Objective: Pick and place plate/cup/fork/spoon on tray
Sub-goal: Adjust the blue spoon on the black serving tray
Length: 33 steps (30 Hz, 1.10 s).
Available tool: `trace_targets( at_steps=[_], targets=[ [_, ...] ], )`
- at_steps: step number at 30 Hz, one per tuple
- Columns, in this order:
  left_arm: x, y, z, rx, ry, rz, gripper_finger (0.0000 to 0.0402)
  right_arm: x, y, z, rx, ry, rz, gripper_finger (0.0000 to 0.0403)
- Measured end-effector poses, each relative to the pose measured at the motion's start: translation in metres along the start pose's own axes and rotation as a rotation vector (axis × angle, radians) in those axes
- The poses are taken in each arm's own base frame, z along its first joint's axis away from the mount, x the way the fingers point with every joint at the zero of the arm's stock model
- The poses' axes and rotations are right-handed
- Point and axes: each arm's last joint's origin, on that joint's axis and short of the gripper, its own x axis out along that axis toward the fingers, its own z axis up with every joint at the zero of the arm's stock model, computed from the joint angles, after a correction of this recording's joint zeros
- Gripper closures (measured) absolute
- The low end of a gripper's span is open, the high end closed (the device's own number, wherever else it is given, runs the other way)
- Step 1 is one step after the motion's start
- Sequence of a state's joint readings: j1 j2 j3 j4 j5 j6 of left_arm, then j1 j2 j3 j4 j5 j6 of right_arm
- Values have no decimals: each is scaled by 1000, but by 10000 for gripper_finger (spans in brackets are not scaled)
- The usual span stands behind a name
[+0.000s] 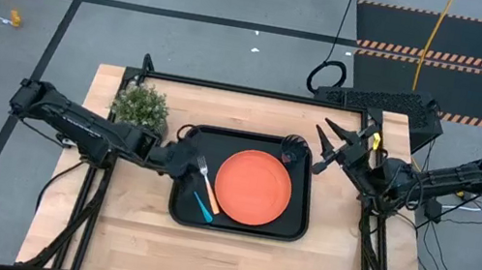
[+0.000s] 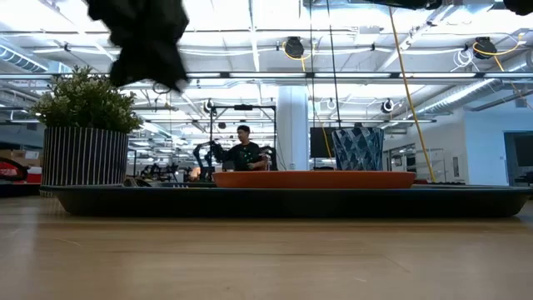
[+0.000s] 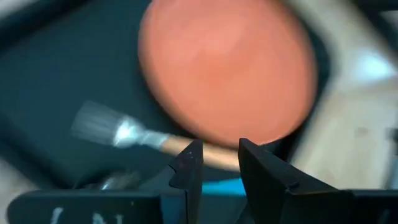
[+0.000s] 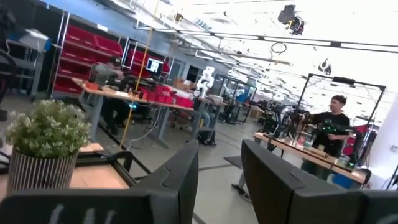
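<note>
Currently lying on tray (image 1: 292, 230): plate (image 1: 253, 187); fork (image 1: 205, 186) at its 9 o'clock. Left gripper (image 1: 181, 160) hovering, slightly parted, empty; right gripper (image 1: 327, 148) raised, gaping, empty.

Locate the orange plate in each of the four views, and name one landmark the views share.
High view: the plate lies on the right half of the black tray.
Low view: a thin orange band at centre, above the tray's rim.
Left wrist view: blurred orange disc filling the upper middle, beyond the left pincer.
Right wrist view: not in it.
Shared landmark: the potted plant, in the high, low and right wrist views.
</note>
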State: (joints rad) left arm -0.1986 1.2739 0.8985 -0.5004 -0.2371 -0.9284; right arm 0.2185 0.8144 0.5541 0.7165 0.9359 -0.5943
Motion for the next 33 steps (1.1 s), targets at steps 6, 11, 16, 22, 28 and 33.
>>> trace_targets(
  at_steps=[6,11,16,22,28,33],
  targets=[
    [18,5,-9,-259,62,115,298,2,8,-7,-91,43,26,289],
    [33,6,-12,-397,71,165,298,2,14,-15,-165,92,56,289],
    [44,1,-12,-570,52,133,298,2,14,-17,-166,108,62,289],
    [48,-10,-16,-687,58,61,298,1,14,-21,-161,152,30,289],
    [44,8,-36,-865,284,317,298,1,13,-20,-142,157,5,289],
    [43,9,-36,-953,202,349,298,2,12,-17,-100,123,11,289]
  ],
)
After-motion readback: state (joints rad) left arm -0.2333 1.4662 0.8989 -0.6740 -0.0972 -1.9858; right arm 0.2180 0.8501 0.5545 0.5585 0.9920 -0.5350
